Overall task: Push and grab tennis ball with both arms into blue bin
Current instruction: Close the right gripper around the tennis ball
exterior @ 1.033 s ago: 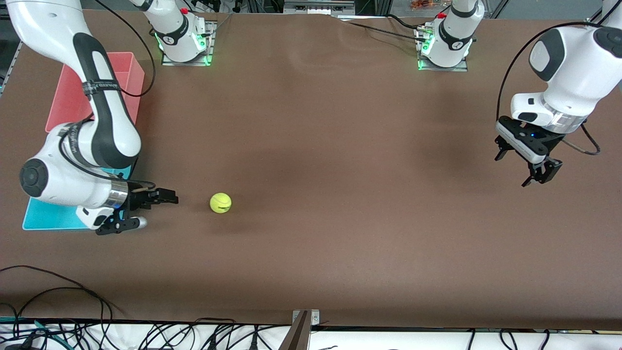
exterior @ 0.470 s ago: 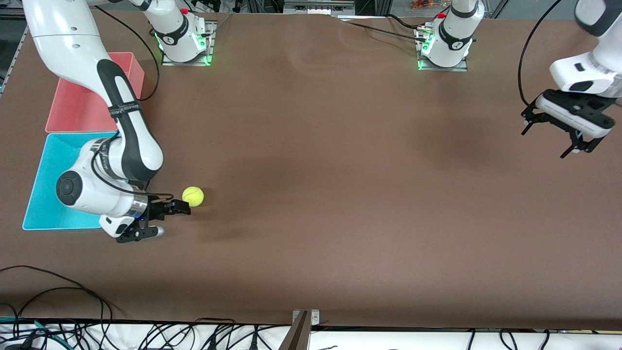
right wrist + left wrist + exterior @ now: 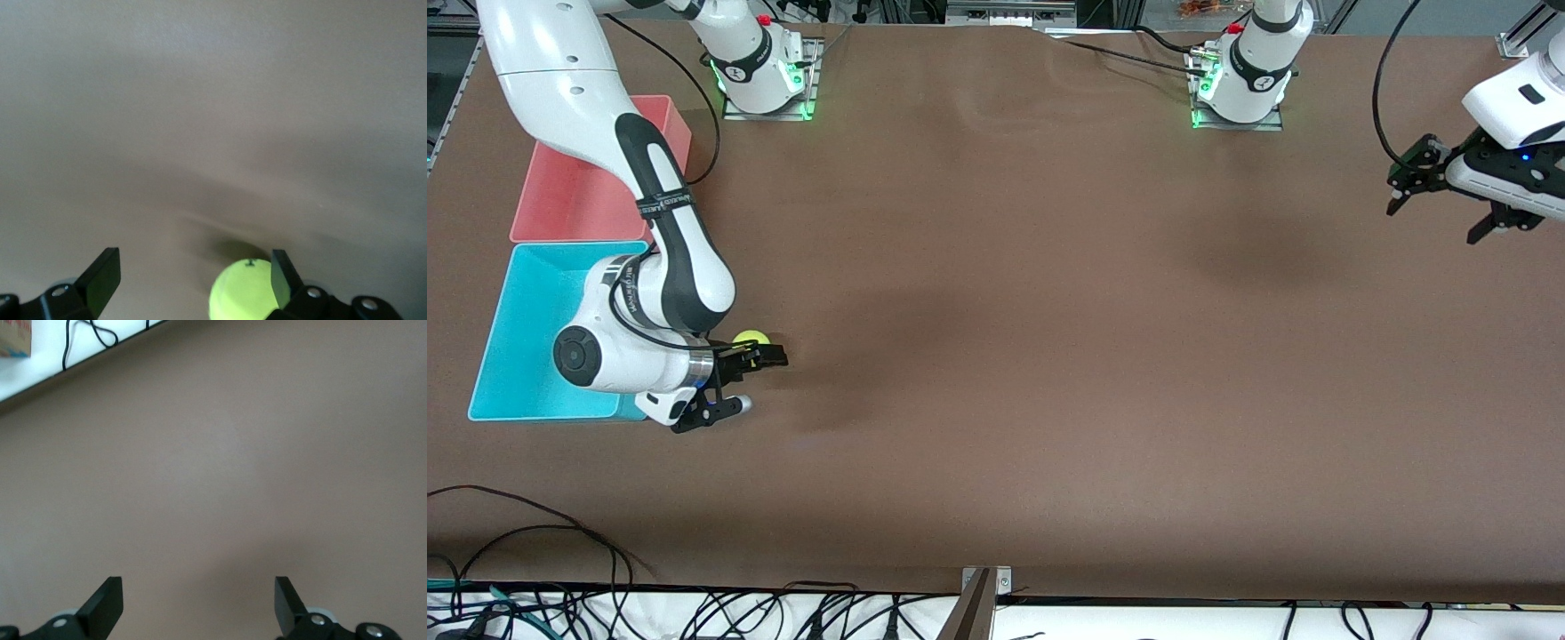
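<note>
Ball (image 3: 751,339) is sitting on the table (image 3: 1049,356), just beside the blue bin (image 3: 516,356) and toward the right arm's end, partly hidden under the right gripper (image 3: 740,380). In the right wrist view the ball (image 3: 243,292) is lying between the open fingers, close against one finger (image 3: 281,277) and well off the middle of the gap, and nothing is gripped. The right gripper (image 3: 193,280) is reaching low and nearly straight down over the table, its jaws spread wide.

The left gripper (image 3: 1440,200) is hanging open and empty over the table at the left arm's end, well apart from the ball; its wrist view is showing only bare table between the spread fingers (image 3: 107,603). That arm is moving.

As for handling, the ball is looking light, springy and fuzzy, so the felt should be giving the pads good friction, but being round it is likely rolling away at any one-sided nudge. Sitting off-centre as it is, a closing finger may be shoving it out of the gap rather than pinching it. The safest hold is probably across its widest part, with the ball centred between the pads. A pink bin (image 3: 569,200) is standing touching the blue one, farther from the front camera, so the drop needs care.
</note>
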`<state>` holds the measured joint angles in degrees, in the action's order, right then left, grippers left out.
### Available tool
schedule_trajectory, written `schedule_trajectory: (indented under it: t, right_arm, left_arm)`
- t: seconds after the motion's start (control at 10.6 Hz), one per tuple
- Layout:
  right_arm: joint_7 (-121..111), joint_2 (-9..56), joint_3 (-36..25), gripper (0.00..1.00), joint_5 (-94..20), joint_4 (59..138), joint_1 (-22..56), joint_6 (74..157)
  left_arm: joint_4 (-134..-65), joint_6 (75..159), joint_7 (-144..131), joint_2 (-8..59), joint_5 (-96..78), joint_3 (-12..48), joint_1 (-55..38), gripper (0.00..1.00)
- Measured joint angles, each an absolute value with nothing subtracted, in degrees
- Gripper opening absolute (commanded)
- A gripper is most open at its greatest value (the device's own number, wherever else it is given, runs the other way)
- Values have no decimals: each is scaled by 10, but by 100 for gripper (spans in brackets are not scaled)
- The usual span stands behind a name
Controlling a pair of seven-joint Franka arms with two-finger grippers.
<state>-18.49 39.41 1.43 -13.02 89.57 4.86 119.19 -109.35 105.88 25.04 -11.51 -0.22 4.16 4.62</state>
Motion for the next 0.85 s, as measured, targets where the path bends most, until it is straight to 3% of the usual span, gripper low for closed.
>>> schedule_trajectory:
  t: [0.47,0.66,0.85]
  right_arm:
    - [-192,392,9,100,-67,893,45,1157]
    - [-248,381,1,100,-17,886,41,1124]
    - [-377,371,-2,100,13,880,37,1113]
  left_arm:
    - [-1007,868,-11,-113,-2,106,45,100]
    - [-995,841,-71,-97,-2,132,45,100]
    - [-942,813,-85,-56,-2,118,45,100]
